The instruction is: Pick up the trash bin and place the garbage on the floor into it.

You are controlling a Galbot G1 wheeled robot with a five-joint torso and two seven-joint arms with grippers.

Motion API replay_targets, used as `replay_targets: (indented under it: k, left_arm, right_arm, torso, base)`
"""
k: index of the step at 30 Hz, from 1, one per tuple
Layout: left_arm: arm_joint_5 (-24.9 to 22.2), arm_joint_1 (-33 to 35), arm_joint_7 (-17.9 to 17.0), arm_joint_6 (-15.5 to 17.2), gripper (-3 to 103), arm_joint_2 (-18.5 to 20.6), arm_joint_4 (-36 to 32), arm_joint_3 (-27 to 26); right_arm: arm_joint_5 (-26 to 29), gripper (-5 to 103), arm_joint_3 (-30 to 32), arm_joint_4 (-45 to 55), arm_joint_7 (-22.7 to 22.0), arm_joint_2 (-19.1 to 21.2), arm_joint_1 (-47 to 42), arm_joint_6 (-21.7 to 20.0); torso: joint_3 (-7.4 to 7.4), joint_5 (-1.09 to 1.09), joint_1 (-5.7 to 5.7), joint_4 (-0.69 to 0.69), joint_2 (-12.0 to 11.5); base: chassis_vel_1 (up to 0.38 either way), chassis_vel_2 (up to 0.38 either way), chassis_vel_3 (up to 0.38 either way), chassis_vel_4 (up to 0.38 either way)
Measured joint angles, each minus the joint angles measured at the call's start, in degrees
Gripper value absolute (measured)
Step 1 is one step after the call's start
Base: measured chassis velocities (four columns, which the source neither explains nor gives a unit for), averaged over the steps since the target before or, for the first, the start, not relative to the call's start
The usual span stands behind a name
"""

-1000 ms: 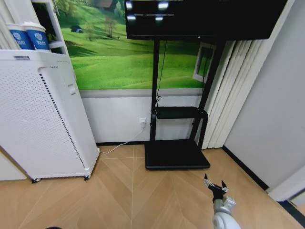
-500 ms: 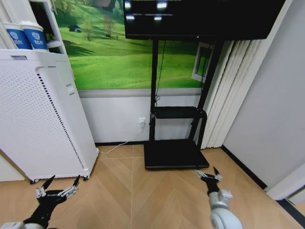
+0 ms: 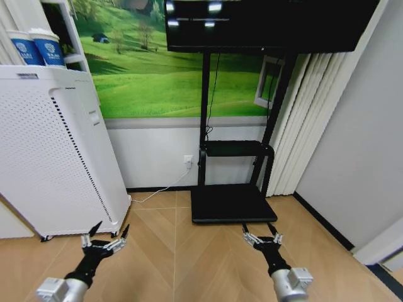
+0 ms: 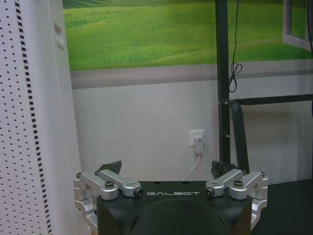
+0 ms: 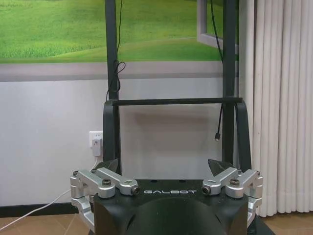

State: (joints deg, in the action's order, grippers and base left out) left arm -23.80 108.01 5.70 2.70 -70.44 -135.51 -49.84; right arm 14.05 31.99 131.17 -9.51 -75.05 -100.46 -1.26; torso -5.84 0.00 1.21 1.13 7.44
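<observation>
- My left pincer (image 3: pixel 104 240) hangs spread open over bare floor (image 3: pixel 170 264), near the white appliance (image 3: pixel 56 151).
- Right pincer (image 3: pixel 262 238), also open, sits just short of the black stand base (image 3: pixel 232 202).

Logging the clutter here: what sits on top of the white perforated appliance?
Two blue-and-white paper cups stand on the white perforated appliance, at its back left by the shelf. The picture's left edge cuts off the rest of its top.

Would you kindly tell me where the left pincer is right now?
In the head view, the left pincer hovers open, low on the robot's left, above the floor just in front of the white appliance.
</observation>
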Motion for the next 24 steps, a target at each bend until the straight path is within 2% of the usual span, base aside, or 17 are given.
replay_targets:
  k: [14, 24]
  left_arm:
    - [0.3, 0.4, 1.0, -1.5, 100, -1.8, -0.5, 0.1]
    - [0.5, 0.5, 0.8, -1.3, 100, -2.3, -0.3, -0.4]
  right_arm:
    - [0.2, 100, 0.5, 0.7, 0.0, 0.4, 0.0, 0.5]
    - [0.2, 100, 0.6, 0.7, 0.1, 0.5, 0.0, 0.5]
  torso:
    - [0.0, 0.0, 0.0, 0.01, 0.0]
    - [0.0, 0.0, 0.0, 0.01, 0.0]
  base:
    - [0.0, 0.0, 0.0, 0.0]
    - [0.0, 0.0, 0.0, 0.0]
